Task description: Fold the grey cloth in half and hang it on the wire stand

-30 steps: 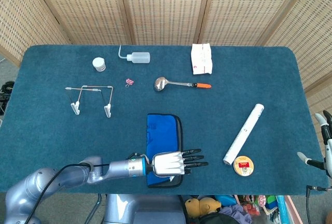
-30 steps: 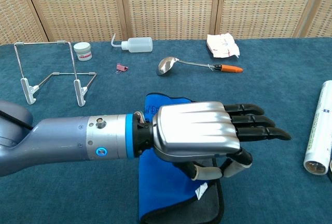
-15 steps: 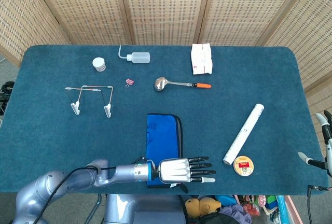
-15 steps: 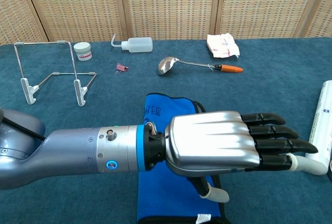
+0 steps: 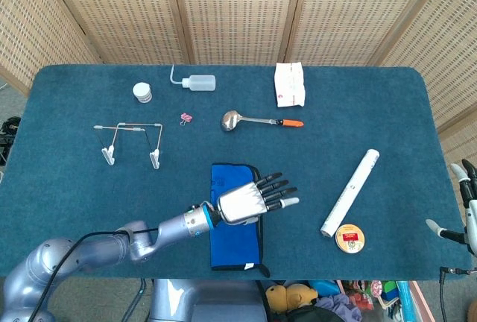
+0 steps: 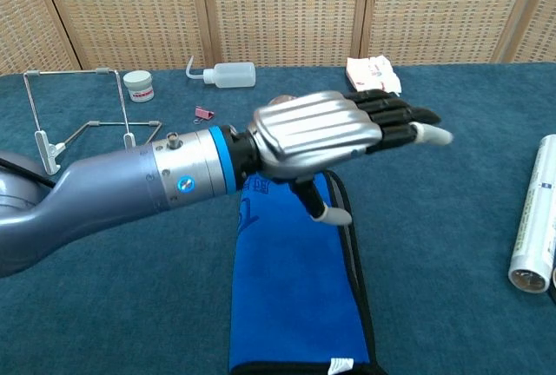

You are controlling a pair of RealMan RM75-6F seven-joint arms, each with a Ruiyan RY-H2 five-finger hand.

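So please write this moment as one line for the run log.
left hand: open, raised over blue cloth | cloth: flat on table, not on wire stand | right hand: at table edge

- Cloth [image 5: 234,226]: blue with a dark edge along its right side, folded into a long flat rectangle, lying lengthwise near the front edge of the table, about midway across.
- Stand [image 5: 133,141]: thin wire with white-tipped feet, upright, toward the left edge, well apart from cloth.

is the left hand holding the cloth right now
No, the left hand hangs open above the cloth, fingers stretched out and gripping nothing.
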